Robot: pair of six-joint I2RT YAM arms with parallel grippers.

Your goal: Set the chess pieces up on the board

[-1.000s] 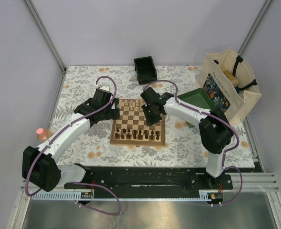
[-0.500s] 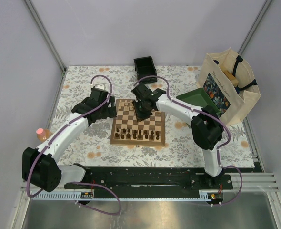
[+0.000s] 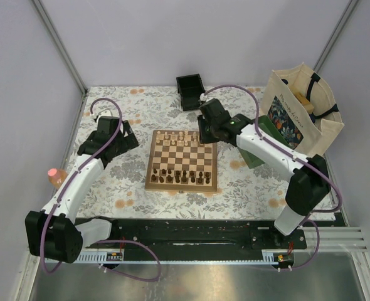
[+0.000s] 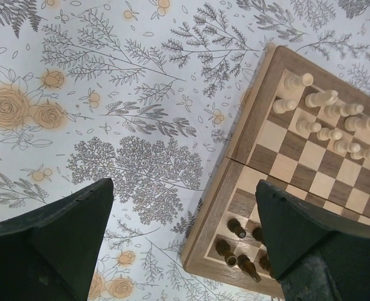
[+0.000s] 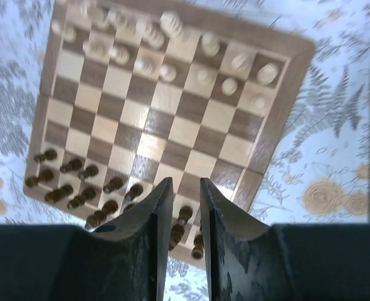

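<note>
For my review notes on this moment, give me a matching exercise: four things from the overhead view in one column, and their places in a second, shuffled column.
Things
1. dark chess pieces
2. pale chess pieces
3. black box
4. tote bag

Places
A. just beyond the far edge of the board
B. on the board's near rows
C. at the right side of the table
D. on the board's far rows

Pairs: 1-B, 2-D, 3-A, 4-C
</note>
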